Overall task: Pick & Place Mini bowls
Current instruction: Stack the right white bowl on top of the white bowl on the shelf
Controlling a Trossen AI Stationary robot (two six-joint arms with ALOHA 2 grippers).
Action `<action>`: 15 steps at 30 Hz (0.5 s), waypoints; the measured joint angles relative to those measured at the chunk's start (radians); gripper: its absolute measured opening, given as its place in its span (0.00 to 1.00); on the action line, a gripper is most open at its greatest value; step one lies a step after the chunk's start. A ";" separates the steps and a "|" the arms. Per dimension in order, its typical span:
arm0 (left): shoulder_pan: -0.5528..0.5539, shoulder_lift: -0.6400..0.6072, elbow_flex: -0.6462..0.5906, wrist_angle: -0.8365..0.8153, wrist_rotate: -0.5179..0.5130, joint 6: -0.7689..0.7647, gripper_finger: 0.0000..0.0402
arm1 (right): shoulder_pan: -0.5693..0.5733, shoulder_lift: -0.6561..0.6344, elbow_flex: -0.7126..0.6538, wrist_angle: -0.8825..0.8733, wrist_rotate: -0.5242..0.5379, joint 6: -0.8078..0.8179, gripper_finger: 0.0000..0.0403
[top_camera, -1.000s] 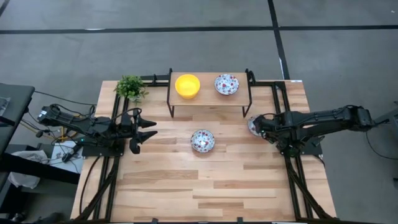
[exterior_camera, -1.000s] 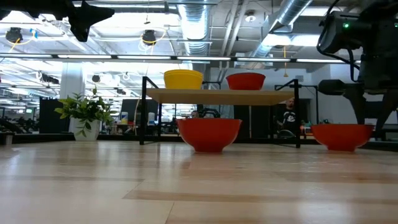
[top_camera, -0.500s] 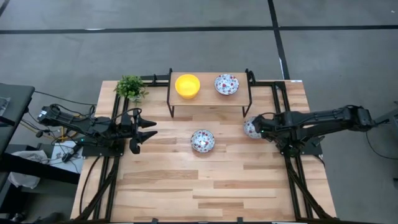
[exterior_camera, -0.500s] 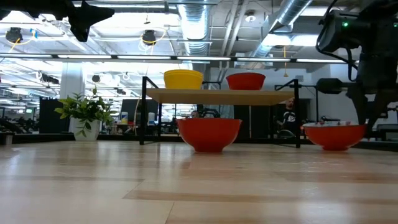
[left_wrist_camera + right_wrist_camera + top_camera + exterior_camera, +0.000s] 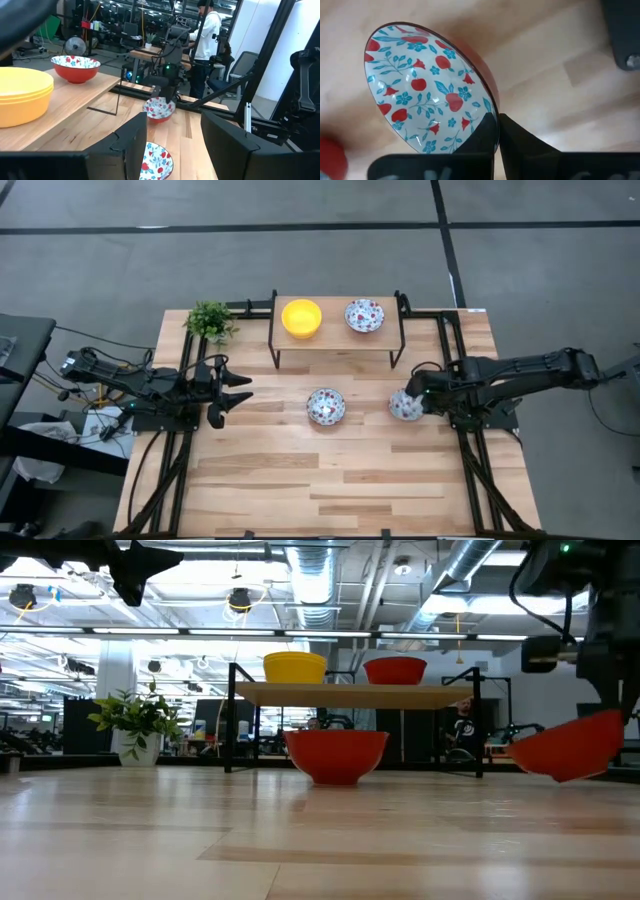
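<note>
The fingers (image 5: 490, 131) of the right gripper (image 5: 420, 396) are clenched on the rim of a floral bowl (image 5: 405, 405), which hangs tilted just above the tabletop (image 5: 330, 470); this looks like the carry step; next it probably needs levelling and nesting in the floral bowl mid-table; the left gripper (image 5: 232, 389) waits, fingers parted.

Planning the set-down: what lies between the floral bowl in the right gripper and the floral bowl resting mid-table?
Nothing: in the high view only bare wooden table separates the held bowl, pinched by the right gripper, from the resting bowl.
</note>
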 joint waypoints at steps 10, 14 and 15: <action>0.000 0.000 0.000 0.000 0.000 0.000 0.46 | 0.081 0.001 0.050 0.006 -0.041 -0.042 0.00; 0.000 0.000 0.000 0.001 0.001 0.000 0.46 | 0.106 0.001 0.050 0.021 -0.042 -0.052 0.00; 0.000 0.000 0.000 0.001 0.001 0.000 0.46 | 0.112 0.001 0.050 0.038 -0.045 -0.063 0.00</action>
